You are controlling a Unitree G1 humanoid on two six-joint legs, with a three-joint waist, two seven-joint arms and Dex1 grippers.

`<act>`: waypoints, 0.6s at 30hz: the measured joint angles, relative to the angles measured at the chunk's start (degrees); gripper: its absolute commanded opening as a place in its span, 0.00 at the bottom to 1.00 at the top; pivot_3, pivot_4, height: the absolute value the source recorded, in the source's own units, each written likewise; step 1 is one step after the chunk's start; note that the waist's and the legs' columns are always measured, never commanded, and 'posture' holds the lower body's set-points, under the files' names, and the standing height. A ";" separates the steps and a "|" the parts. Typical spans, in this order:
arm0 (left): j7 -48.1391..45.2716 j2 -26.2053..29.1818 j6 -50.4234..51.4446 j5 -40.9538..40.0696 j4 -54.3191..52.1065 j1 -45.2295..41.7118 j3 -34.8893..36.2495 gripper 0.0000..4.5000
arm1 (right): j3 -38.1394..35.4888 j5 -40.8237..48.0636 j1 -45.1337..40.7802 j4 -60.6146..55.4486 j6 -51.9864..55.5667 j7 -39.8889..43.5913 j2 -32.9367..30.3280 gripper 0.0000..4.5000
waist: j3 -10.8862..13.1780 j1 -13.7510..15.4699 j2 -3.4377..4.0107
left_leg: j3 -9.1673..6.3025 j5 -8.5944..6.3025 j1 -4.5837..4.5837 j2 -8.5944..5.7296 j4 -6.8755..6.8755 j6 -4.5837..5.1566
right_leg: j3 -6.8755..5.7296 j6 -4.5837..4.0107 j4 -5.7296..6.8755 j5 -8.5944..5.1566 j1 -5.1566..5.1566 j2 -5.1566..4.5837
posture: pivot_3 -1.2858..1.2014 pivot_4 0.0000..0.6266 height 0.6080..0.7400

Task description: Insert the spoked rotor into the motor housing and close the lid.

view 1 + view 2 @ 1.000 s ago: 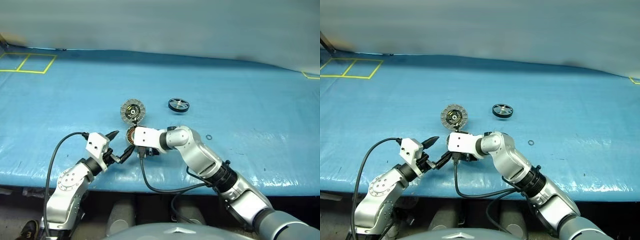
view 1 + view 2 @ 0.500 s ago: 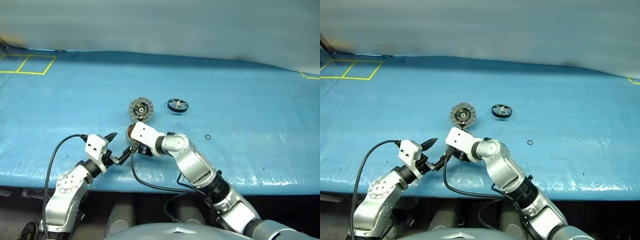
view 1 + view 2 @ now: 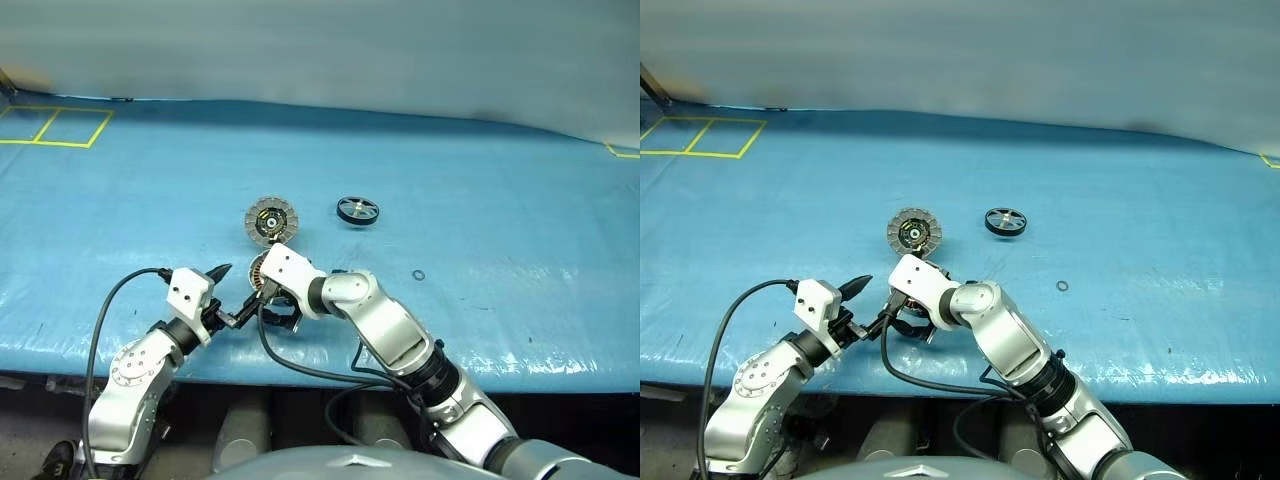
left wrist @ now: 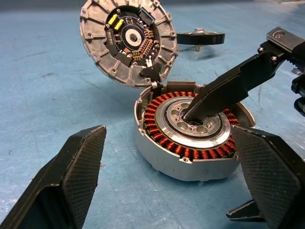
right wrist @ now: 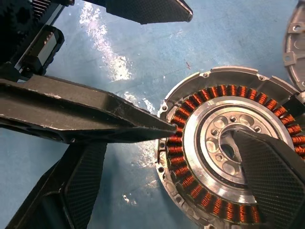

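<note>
Two pincers of mine are meeting over a blue tarp-covered table (image 3: 480, 200), its plastic sheet creased and glinting with small reflections.

My left pincer (image 4: 162, 191) is standing wide apart, its black, finely cross-hatched fingers (image 4: 71, 176) flanking the motor housing (image 4: 190, 143) without touching it. The housing is sitting just ahead of this pincer: a round, shallow casing of brushed silver metal, ringed inside with tight copper-coloured windings around a smooth silver hub drilled with small holes.

My right pincer (image 5: 190, 143) is also spread apart, clamping nothing. One tapered black finger (image 4: 224, 88) is reaching down into the housing's centre, its tip at the hub; the other is lying outside the rim. Whether the tip is actually touching the hub is hard to make out.

The lid (image 4: 127, 40) is standing open, tilted up from a hinge at the housing's far edge, beyond my pincers. Its inner face is showing pale ribbed segments around a dark circuit board.

The spoked rotor (image 3: 357, 209) is lying flat on the tarp well beyond my right pincer, a black ring with silver spokes. A tiny dark ring (image 3: 417, 274) is lying apart from it.
</note>
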 measured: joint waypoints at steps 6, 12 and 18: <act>0.25 0.10 -0.94 0.00 0.00 -1.08 1.32 1.00 | -9.23 6.30 0.07 -4.12 3.59 -1.67 1.22 0.99 | 0.01 0.06 0.00 | 0.04 0.17 -0.12 -0.01 -0.03 0.29 | 0.04 -0.06 0.02 0.03 -0.15 0.05 | 0.52 0.24 1.00; -0.81 -0.11 -0.62 0.04 1.08 -1.23 -1.69 1.00 | -22.30 9.66 4.11 -7.32 -9.14 -8.86 3.84 0.99 | 0.01 0.18 -0.01 | 0.14 0.16 -0.13 -0.03 -0.06 0.31 | 0.10 0.02 -0.02 -0.01 -0.16 0.08 | 0.52 0.24 1.00; -1.92 -0.10 -0.73 -0.19 2.54 -3.73 -2.02 1.00 | -31.77 7.95 15.02 -3.66 -17.72 -16.94 -1.92 0.99 | 0.05 0.06 0.05 | 0.29 0.17 -0.11 -0.13 -0.04 0.33 | 0.21 0.01 0.02 0.01 -0.17 0.11 | 0.52 0.24 1.00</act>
